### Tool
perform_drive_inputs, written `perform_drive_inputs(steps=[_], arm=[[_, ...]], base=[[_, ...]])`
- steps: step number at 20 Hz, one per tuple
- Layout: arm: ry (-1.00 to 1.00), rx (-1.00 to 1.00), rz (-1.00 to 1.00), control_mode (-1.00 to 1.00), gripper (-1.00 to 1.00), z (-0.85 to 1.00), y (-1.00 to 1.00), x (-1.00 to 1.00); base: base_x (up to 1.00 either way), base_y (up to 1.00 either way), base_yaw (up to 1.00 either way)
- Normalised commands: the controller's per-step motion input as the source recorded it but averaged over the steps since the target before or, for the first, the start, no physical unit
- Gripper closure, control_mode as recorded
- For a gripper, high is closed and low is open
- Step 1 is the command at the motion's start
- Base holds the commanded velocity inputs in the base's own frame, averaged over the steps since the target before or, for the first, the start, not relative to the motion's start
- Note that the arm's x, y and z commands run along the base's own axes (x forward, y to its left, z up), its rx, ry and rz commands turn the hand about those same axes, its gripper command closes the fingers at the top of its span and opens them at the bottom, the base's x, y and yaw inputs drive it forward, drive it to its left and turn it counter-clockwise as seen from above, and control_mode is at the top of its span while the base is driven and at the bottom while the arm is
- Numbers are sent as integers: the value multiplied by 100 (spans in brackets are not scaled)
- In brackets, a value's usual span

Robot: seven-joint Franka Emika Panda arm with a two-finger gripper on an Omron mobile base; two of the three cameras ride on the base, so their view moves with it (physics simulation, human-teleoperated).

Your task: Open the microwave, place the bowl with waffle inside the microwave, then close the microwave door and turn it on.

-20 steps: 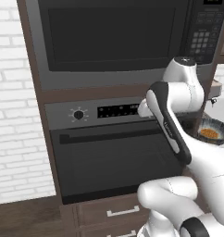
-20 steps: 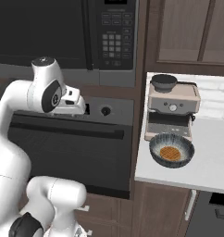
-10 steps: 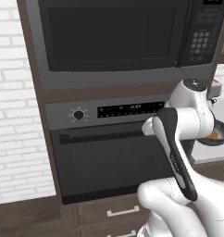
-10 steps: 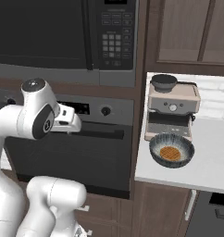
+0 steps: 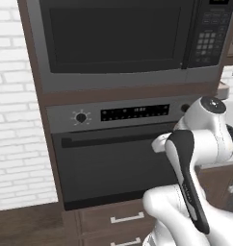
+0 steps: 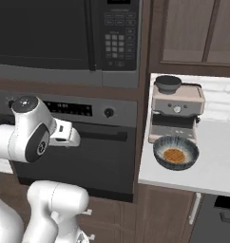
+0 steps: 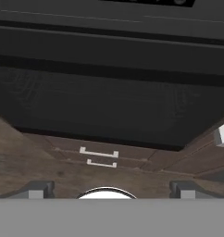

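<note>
Right base view: bowl (image 6: 176, 153) on white counter (image 6: 216, 166) beside oven (image 6: 107, 142).

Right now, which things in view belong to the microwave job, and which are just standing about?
For the job:
- microwave, its microwave door shut
- bowl on the counter
- waffle inside the bowl
- hand, fingertips apart, nothing between them

Standing about:
- oven below the microwave
- coffee machine behind the bowl
- drawers

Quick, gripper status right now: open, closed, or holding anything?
Gripper: open and empty, its two dark fingers spread wide apart, facing the large dark oven door.
</note>
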Motion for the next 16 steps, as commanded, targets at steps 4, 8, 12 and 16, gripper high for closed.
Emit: perform_drive_inputs(steps=[4, 8, 12, 16], arm=[[0, 0, 0, 100, -100, 0, 0, 0], [0, 0, 0, 100, -100, 0, 0, 0], [0, 0, 0, 100, -100, 0, 0, 0], [0, 0, 0, 100, -100, 0, 0, 0]], base=[[-8, -45, 4], [0, -49, 9], [-1, -54, 12], [0, -50, 11]])
